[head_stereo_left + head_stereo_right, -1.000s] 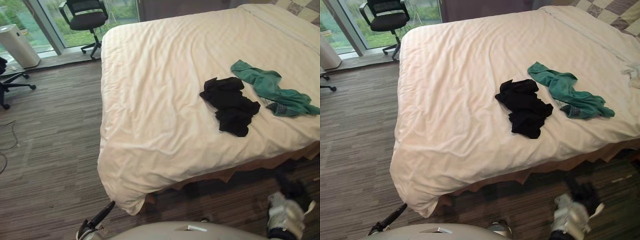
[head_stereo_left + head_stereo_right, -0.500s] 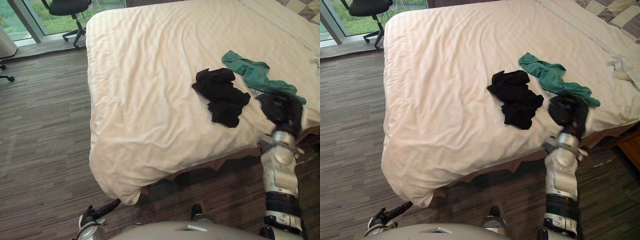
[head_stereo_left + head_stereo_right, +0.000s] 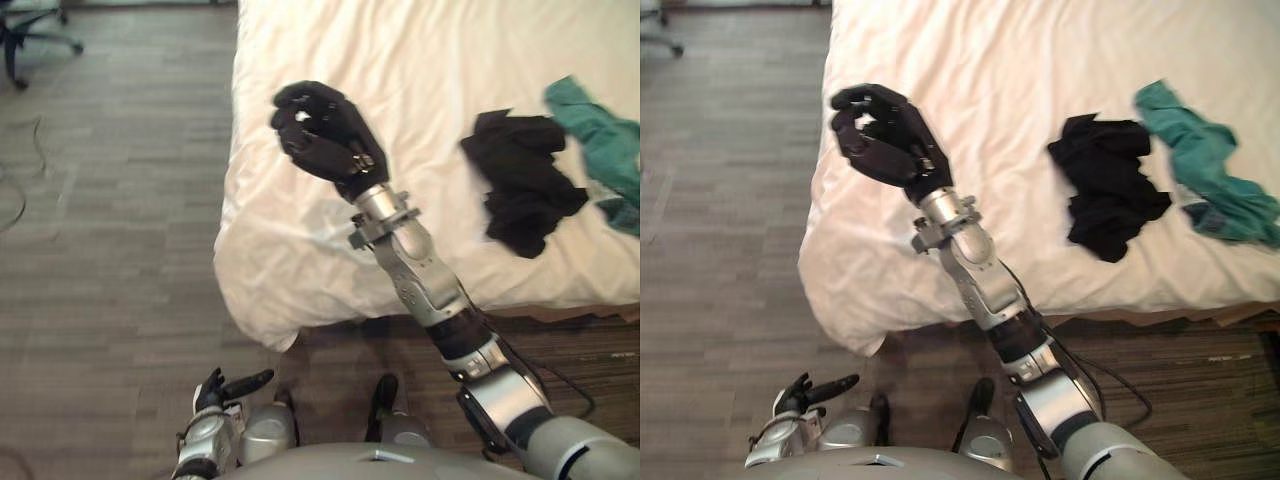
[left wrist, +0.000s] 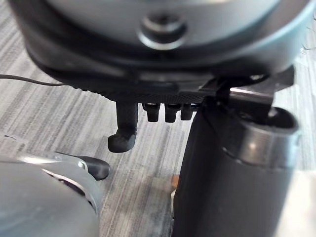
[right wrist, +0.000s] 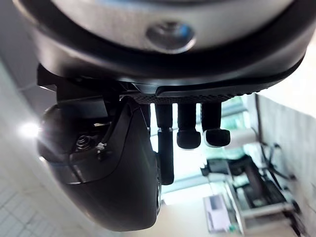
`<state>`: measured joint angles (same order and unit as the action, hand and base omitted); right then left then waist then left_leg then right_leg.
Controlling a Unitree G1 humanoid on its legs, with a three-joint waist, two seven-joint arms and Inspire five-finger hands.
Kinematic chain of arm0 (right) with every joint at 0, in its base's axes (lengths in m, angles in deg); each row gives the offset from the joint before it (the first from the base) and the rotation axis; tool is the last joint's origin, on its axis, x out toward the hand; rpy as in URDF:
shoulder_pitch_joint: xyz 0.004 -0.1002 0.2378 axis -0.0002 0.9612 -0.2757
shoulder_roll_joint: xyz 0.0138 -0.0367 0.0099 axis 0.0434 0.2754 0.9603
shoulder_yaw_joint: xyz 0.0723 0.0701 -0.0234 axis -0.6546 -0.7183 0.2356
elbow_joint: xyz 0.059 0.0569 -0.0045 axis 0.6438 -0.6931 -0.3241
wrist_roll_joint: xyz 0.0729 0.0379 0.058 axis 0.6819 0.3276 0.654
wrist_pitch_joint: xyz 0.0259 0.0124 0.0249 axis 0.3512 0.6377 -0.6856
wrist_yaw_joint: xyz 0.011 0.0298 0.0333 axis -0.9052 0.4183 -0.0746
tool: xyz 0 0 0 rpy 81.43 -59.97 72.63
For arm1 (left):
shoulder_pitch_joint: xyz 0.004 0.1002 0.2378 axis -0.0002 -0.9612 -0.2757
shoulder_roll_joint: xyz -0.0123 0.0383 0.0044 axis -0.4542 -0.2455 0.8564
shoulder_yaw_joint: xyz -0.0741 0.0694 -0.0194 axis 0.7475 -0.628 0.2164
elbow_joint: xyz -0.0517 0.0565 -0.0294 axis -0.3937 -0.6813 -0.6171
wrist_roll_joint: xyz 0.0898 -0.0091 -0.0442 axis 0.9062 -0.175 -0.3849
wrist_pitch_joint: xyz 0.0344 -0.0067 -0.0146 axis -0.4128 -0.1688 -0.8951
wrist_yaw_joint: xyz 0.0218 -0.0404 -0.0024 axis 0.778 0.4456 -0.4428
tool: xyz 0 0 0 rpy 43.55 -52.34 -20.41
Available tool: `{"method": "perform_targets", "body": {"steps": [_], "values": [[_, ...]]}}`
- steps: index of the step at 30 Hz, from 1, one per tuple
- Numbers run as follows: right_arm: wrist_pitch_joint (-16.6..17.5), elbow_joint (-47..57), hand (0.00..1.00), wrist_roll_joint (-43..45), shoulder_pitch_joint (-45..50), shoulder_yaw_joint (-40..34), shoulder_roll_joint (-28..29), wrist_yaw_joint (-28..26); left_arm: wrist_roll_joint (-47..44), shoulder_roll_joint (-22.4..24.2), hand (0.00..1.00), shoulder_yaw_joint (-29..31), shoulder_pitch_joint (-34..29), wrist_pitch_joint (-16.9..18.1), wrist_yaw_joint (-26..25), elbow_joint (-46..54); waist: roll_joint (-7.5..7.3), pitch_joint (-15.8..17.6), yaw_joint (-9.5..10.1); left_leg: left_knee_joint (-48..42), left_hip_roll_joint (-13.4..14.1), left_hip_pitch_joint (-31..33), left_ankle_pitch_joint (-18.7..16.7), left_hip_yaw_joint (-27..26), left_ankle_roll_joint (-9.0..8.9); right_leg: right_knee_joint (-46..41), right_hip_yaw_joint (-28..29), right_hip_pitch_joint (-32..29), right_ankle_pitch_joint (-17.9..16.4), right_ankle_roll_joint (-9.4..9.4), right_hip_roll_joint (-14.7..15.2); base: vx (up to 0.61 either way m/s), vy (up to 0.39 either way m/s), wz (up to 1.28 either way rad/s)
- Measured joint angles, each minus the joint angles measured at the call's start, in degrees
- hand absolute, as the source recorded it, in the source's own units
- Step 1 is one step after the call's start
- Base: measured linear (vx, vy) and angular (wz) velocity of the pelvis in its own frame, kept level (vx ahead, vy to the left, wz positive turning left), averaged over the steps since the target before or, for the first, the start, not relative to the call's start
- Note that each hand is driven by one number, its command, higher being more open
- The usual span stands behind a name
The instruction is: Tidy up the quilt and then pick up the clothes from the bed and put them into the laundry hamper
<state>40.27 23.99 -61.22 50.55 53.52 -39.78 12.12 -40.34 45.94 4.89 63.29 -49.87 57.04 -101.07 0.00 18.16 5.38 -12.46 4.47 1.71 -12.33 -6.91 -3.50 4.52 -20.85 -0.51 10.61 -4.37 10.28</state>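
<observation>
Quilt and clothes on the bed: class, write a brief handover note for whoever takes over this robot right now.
Right hand: raised over the quilt near the bed's corner, fingers curled, holding nothing.
Left hand: low by the floor, open, idle.
Black garment and green garment lie on the quilt.
Done: quilt is spread, lightly creased.
Left: smooth the quilt, then collect both garments for laundry.

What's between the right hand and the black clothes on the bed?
Only bare white quilt between the right hand and the black clothes, in both eye views.
</observation>
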Motion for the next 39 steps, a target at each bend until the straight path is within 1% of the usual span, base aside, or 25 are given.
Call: {"method": "perform_targets", "body": {"steps": [1,5,6,8,10,12,14,16,17,19,22,23,24,25,26,27,29,31,32,33,35,36,37,38,39], "values": [[0.00,-2.24,0.00,-0.01,-1.01,0.52,0.65,0.00,-0.17,-0.09,1.00,0.00,0.52,0.54,-0.07,0.09,-0.14,0.91,0.79,-0.41,-0.07,1.57,0.23,0.68,-0.02,0.00,-0.79,-0.93,0.02,0.00,0.26,-0.12,-0.058,0.39],[-0.11,-12.09,0.00,-2.40,-4.64,2.28,2.23,0.80,-0.41,-0.26,1.00,0.15,1.82,1.56,-0.97,0.38,1.19,6.06,3.27,-2.50,-0.53,6.92,0.38,2.59,-0.01,-0.01,-2.98,-3.99,0.49,-0.24,0.76,-0.10,-0.039,0.27],[-0.12,-13.32,0.00,-3.43,-4.66,2.28,2.29,1.03,-0.40,-0.28,1.00,0.17,1.82,1.70,-1.04,0.25,1.26,6.24,3.71,-2.84,-0.58,7.98,0.38,2.63,-0.01,-0.02,-3.12,-4.78,0.51,-0.24,0.82,-0.07,-0.018,0.16],[-0.05,-19.06,0.00,-6.84,-4.43,2.38,2.30,1.56,-0.32,-0.21,1.00,0.15,1.82,1.77,-0.98,-0.63,2.01,6.94,4.19,-3.75,-0.87,11.55,0.38,3.27,-0.01,-0.02,-4.12,-7.31,0.57,-0.23,1.15,-0.03,-0.007,0.18],[2.06,-18.90,0.00,-8.28,-4.25,2.50,2.65,1.56,-0.32,-0.26,1.00,0.16,1.93,1.92,-0.97,-0.99,2.33,7.59,4.12,-4.68,-0.97,12.63,0.37,3.33,-0.02,-0.02,-4.14,-7.86,0.66,-0.18,1.34,0.00,0.003,0.06],[4.03,-20.37,0.00,-10.26,-2.96,2.34,4.40,1.60,-0.21,-0.32,1.00,0.07,2.18,2.28,-0.90,-1.43,2.41,7.62,3.71,-5.55,-1.17,13.72,0.36,3.19,-0.03,-0.02,-4.19,-8.62,0.74,-0.16,1.65,-0.01,0.010,-0.02],[6.35,-21.56,0.00,-13.89,-1.72,2.37,5.46,1.45,-0.13,-0.63,1.00,-0.94,2.77,3.20,-0.44,-1.71,2.47,7.64,3.43,-5.39,-1.26,13.76,0.36,3.13,-0.03,-0.02,-4.19,-8.84,0.74,-0.16,1.74,0.00,0.007,-0.02],[6.93,-22.30,0.00,-15.39,-1.54,2.40,5.96,1.24,-0.04,-0.92,1.00,-1.72,2.78,3.49,0.20,-1.69,2.48,7.63,3.12,-5.40,-1.25,13.70,0.36,3.03,-0.03,-0.02,-4.19,-8.82,0.73,-0.16,1.73,0.00,0.000,0.00],[7.26,-23.24,0.00,-17.05,-1.41,2.41,6.85,0.30,0.07,-1.08,1.00,-2.10,2.77,3.67,0.55,-1.69,2.47,7.63,2.34,-5.41,-1.22,13.58,0.36,2.74,-0.03,-0.02,-4.08,-8.83,0.73,-0.17,1.69,-0.01,-0.001,-0.12],[7.26,-23.39,0.00,-17.62,-0.38,2.74,7.17,-1.53,0.08,-1.14,1.00,-2.11,2.77,3.56,1.12,-1.72,2.47,7.63,2.15,-5.41,-1.14,12.88,0.34,1.89,-0.06,-0.03,-3.90,-8.67,0.73,-0.17,1.67,0.00,-0.007,-0.23],[7.20,-23.43,0.00,-16.18,2.33,6.82,6.17,-5.55,0.25,-1.03,1.00,-2.13,2.62,3.54,1.52,-1.70,2.51,7.65,1.85,-8.68,-0.87,11.90,0.26,1.01,-0.21,-1.17,-3.89,-7.59,0.72,-0.17,1.77,0.01,-0.009,-0.29],[7.03,-23.40,0.00,-15.71,3.59,8.14,5.73,-6.82,0.28,-1.04,1.00,-2.07,2.41,3.57,1.57,-1.69,2.29,7.82,1.61,-12.50,-1.17,13.13,-0.13,1.17,-0.56,-1.45,-3.95,-6.52,0.72,-0.16,2.80,-0.01,0.078,-0.04],[6.38,-23.17,0.00,-13.96,5.15,10.48,5.02,-8.27,0.33,-1.37,1.00,-1.93,1.84,4.43,1.97,-1.47,1.16,8.27,1.25,-11.61,-1.39,13.40,-2.67,2.12,-0.73,-1.35,-3.17,-5.38,0.40,-0.39,3.64,-0.05,0.087,-0.05],[5.58,-22.63,0.00,-13.52,6.26,13.26,4.32,-9.61,0.34,-1.42,1.00,-2.61,1.12,4.56,2.40,-0.98,2.73,7.51,0.74,-2.96,-0.24,11.04,1.10,3.26,-0.63,-1.52,-3.96,-4.98,0.06,-0.78,2.28,-0.06,0.078,-0.08],[5.21,-22.63,0.00,-13.29,6.65,14.22,4.46,-10.32,0.34,-1.91,1.00,-3.32,1.40,4.53,2.42,-0.66,1.83,7.68,0.88,-1.79,-0.88,10.13,1.78,3.23,-0.44,-1.52,-4.07,-5.08,-0.27,-1.18,2.73,0.00,0.033,-0.03],[3.20,-22.70,0.00,-11.65,7.28,16.87,4.61,-11.89,0.37,-2.62,1.00,-4.42,1.93,4.49,2.46,-0.48,1.09,7.72,1.06,-1.59,-1.55,10.29,2.26,3.21,-0.45,-1.45,-4.34,-5.14,-0.39,-1.33,3.29,0.03,0.046,0.11],[-2.59,-26.36,0.00,-9.48,8.63,22.79,4.95,-12.00,0.36,-2.50,1.00,-5.75,2.76,4.43,2.49,-0.40,1.20,7.81,2.25,-1.78,-1.84,9.83,2.27,3.48,-0.44,-1.55,-4.51,-4.29,-0.41,-1.34,3.62,0.02,0.035,0.16],[-6.31,-26.49,0.00,-8.19,11.62,27.60,4.82,-12.15,0.35,-2.61,1.00,-6.07,2.77,4.41,2.32,-0.42,1.18,7.82,2.62,-2.43,-1.68,9.67,2.27,3.53,-0.44,-1.57,-4.72,-3.27,-0.42,-1.33,3.51,0.03,0.008,0.18],[-7.44,-26.15,0.00,-6.84,12.42,30.19,4.84,-12.53,0.34,-2.71,1.00,-6.04,2.76,4.27,2.20,-0.46,1.17,7.82,2.57,-2.44,-1.51,9.04,2.27,3.50,-0.44,-1.67,-4.69,-2.63,-0.41,-1.33,3.41,0.04,0.004,0.12],[-9.07,-24.58,0.00,-3.60,12.77,32.66,4.83,-13.31,0.34,-2.76,1.00,-6.03,2.43,4.04,1.96,-0.57,1.11,7.79,2.58,-2.42,-1.30,7.73,2.27,3.05,-0.44,-1.95,-4.31,-1.68,-0.41,-1.33,3.35,0.03,0.003,-0.14],[-9.74,-18.69,0.00,2.33,12.84,32.97,4.83,-13.43,0.34,-2.79,1.00,-6.03,1.83,4.06,1.42,-0.57,0.91,7.67,2.51,-2.42,-0.83,5.59,2.27,1.49,-0.44,-2.69,-3.71,-0.65,-0.42,-1.31,3.22,0.00,-0.003,-0.32],[-9.31,-13.27,0.00,6.87,12.57,31.59,5.01,-13.40,0.35,-3.09,1.00,-6.02,1.46,4.06,1.19,-0.61,0.33,7.32,2.31,-2.40,-0.74,4.65,2.27,0.51,-0.44,-2.73,-2.98,-0.41,-0.43,-1.30,3.22,-0.04,-0.015,-0.43],[-8.29,-8.06,0.00,9.91,11.62,29.38,5.69,-13.38,0.35,-3.53,1.00,-6.02,1.39,4.05,1.16,-1.12,-0.36,6.91,2.09,-2.40,-0.72,4.22,2.27,-0.51,-0.44,-2.56,-2.06,-0.49,-0.43,-1.30,3.25,-0.05,-0.020,-0.41],[-7.59,-5.96,0.00,11.83,11.02,28.30,6.24,-13.37,0.35,-3.72,1.00,-6.02,1.41,4.04,1.13,-1.27,-0.66,6.74,1.82,-2.40,-0.72,4.05,2.27,-0.89,-0.44,-2.42,-1.80,-0.50,-0.43,-1.30,3.27,-0.06,-0.024,-0.34],[-6.18,-2.39,0.00,15.05,10.33,25.39,7.49,-13.20,0.35,-3.94,1.00,-6.00,1.41,4.03,1.07,-1.54,-1.04,6.34,1.29,-2.40,-0.73,3.80,2.27,-1.34,-0.44,-2.26,-1.03,-0.55,-0.43,-1.30,3.27,-0.07,-0.029,-0.21]]}}
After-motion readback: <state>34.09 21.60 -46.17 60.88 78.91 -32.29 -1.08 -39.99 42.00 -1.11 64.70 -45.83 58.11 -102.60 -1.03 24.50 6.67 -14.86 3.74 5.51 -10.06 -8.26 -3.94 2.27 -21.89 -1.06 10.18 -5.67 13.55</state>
